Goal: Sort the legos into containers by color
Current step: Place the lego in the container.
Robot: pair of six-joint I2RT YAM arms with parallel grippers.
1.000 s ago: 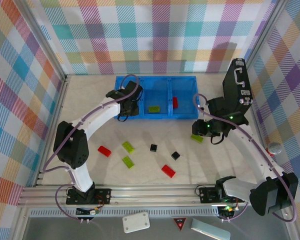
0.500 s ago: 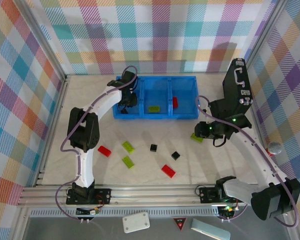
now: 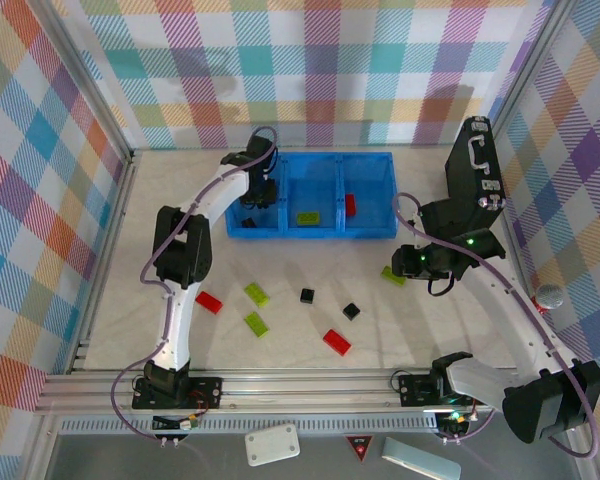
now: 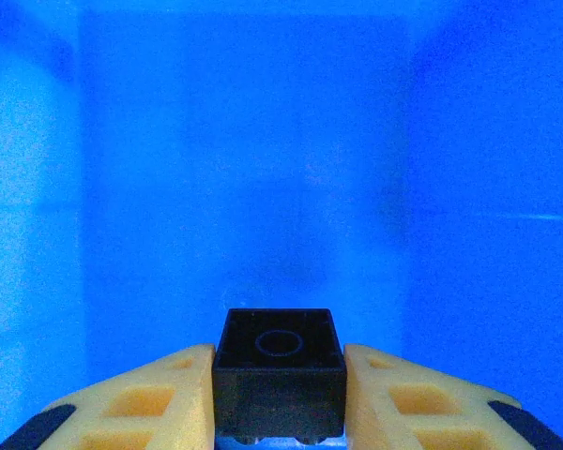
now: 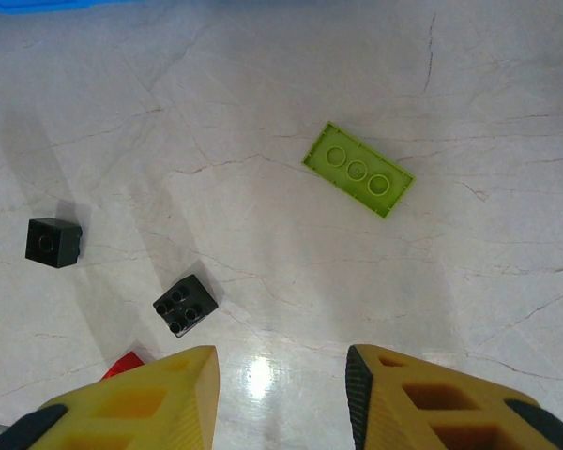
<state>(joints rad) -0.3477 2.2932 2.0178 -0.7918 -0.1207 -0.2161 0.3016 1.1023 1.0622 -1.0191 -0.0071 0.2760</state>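
Left gripper [image 4: 280, 356] is clamped on a black cube brick [image 4: 280, 349], hollow underside facing the wrist cam, inside the blue bin's [image 3: 365, 158] left compartment [image 4: 488, 141]. Blue walls on all sides and floor straight ahead of the fingers, so I judge a plain release lands it there. Middle compartment has a lime brick [image 3: 306, 217], the right one a red brick [image 3: 350, 204].

Right gripper [image 5: 281, 361] is spread with nothing between the fingers, hovering over the table [image 5: 507, 84]. Nearest target is the lime-green brick [image 5: 358, 182], lying ahead of the fingertips and a bit right, long axis diagonal to the finger line, so a wrist turn looks needed. The right arm is clearly the closer one.

Two black bricks [image 5: 53, 242] [image 5: 185, 305] sit off to its left.
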